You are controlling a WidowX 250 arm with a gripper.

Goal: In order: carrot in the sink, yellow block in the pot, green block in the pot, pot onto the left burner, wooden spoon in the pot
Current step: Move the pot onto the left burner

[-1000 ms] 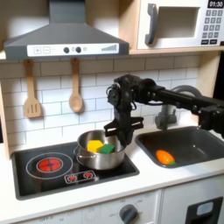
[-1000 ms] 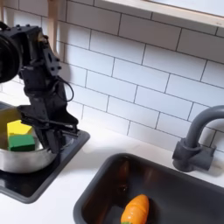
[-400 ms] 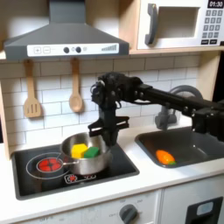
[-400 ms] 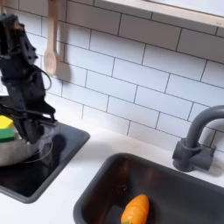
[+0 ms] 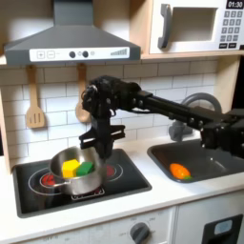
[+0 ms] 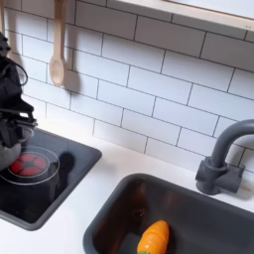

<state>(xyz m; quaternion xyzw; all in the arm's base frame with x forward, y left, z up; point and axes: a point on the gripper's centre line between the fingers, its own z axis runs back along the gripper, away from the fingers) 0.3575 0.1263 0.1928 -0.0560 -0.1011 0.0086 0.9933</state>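
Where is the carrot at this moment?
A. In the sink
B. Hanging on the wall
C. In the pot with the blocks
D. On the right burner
A: in both exterior views the carrot lies on the floor of the sink, apart from the pot.

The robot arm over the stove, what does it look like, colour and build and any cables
The arm is matte black throughout, built of boxy links joined by chunky block-shaped joints. It ends in a black gripper with thin fingers. In the second exterior view thin dark cables loop along the wrist section. The pictures are too soft to make out any markings.
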